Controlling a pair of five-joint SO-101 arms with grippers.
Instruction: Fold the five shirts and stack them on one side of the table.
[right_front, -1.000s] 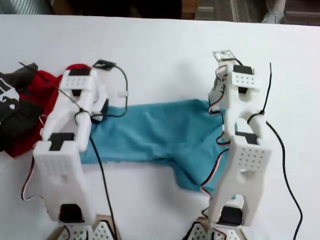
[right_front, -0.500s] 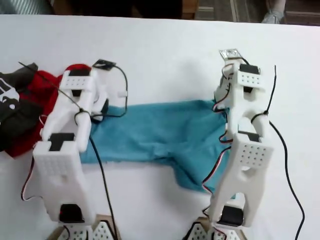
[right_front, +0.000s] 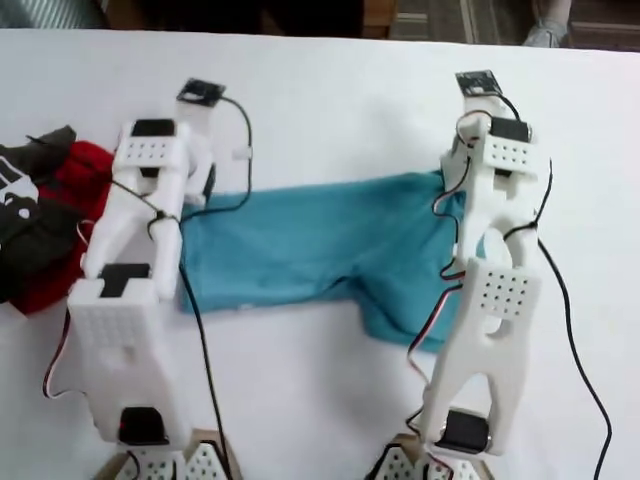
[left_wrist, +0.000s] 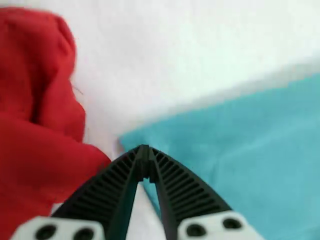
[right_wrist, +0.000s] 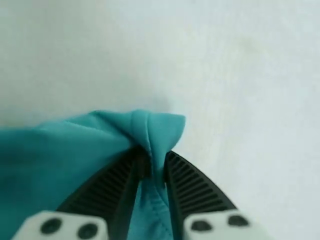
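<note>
White table (right_front: 330, 90) runs across the whole high view, with a dim room strip beyond its far edge. A teal shirt (right_front: 320, 250) lies stretched sideways over the middle of it, mostly flat, with one flap hanging toward the near edge by the right arm (right_front: 495, 290). The left arm (right_front: 130, 260) stands over the shirt's other end. Beside that arm, at the table's left edge, a red shirt (right_front: 75, 175) lies crumpled, with a black shirt (right_front: 25, 215) bunched on top of it. The right gripper (right_wrist: 150, 162) is clamped on a bunched fold at the teal shirt's edge. The left gripper (left_wrist: 145, 162) is clenched at the shirt's corner, just beside the red cloth
</note>
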